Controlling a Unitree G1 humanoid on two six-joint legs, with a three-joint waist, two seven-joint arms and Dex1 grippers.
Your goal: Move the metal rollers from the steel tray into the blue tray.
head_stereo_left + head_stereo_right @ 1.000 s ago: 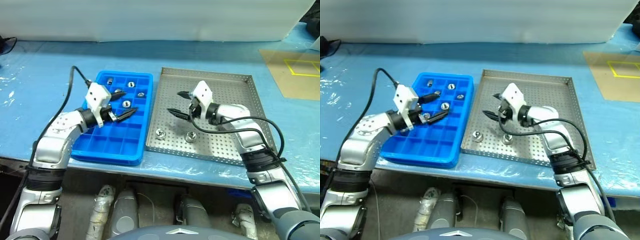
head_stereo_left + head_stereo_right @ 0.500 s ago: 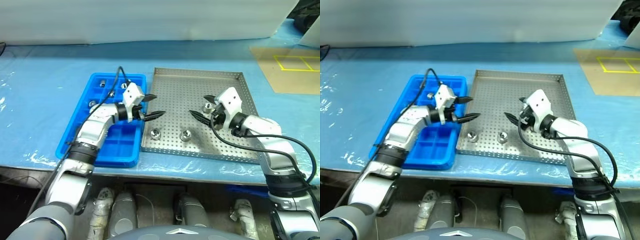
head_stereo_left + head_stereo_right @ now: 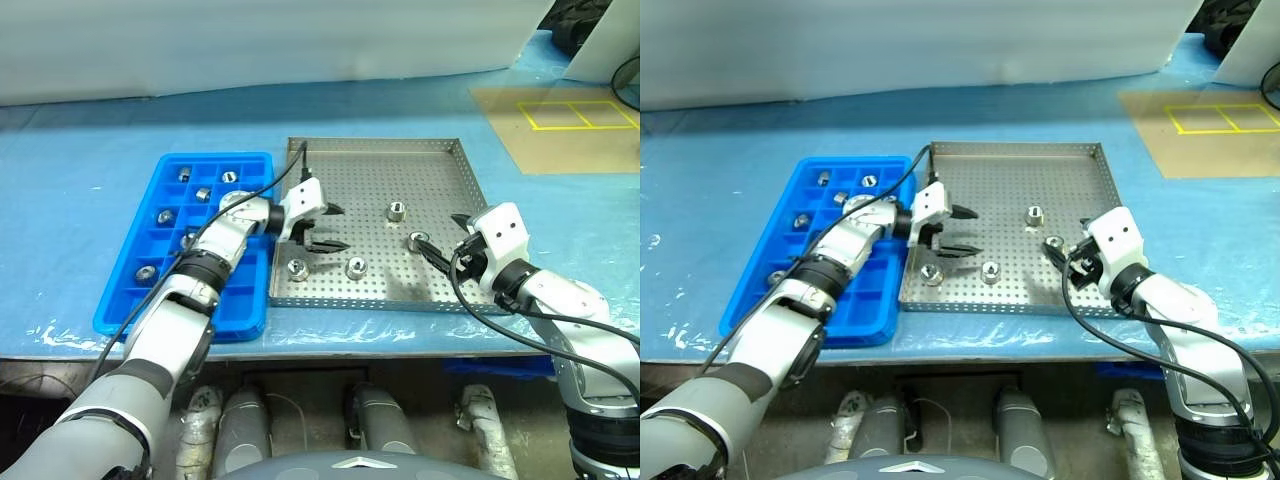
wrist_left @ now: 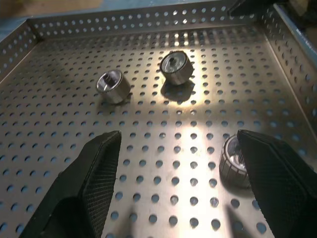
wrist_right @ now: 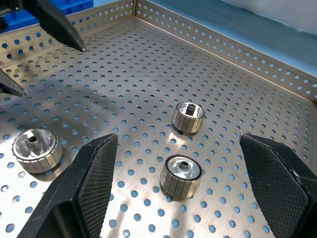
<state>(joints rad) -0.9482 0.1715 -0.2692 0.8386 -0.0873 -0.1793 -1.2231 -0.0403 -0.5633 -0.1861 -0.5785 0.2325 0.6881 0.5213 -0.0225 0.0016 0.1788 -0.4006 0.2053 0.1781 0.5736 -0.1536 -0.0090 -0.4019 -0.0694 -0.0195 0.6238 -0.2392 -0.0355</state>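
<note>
Blue-wrapped table [image 3: 80, 150] carries both trays. Pick step: four rollers left in steel tray [image 3: 440, 150], eight already in blue tray [image 3: 115, 310]. Left pincer [image 3: 328, 228] released, empty, over steel tray's left edge above roller [image 3: 297, 268]. Right pincer [image 3: 445, 240] released, empty, beside roller [image 3: 417, 241]. Next: lower, straddle one roller, clench. Left arm's cable trails across blue tray; otherwise no obstruction.

Four metal rollers [image 5: 187, 117] rest on the steel tray [image 5: 148, 74] between spread tool fingers [image 5: 89, 183].
</note>
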